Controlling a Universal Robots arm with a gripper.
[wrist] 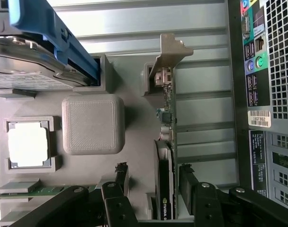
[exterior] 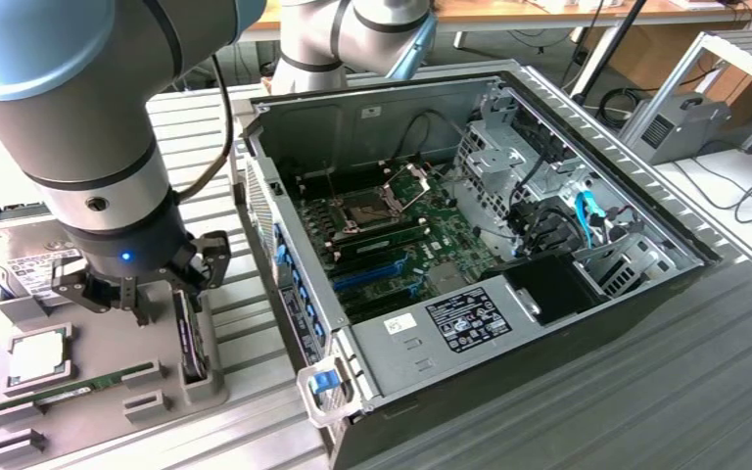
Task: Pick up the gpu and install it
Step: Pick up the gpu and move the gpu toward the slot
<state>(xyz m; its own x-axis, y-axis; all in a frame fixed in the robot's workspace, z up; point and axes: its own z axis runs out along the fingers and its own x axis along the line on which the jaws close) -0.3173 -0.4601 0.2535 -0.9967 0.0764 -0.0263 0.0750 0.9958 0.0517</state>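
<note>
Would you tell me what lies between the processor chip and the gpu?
A raised gray square block, seen in the wrist view, between the chip and the gpu.

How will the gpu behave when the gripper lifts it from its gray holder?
Probably stiff: the gpu is a rigid board with a metal bracket. Standing thin edge-on in the holder, it may tilt if gripped off-centre. Its exposed components look fragile.
</note>
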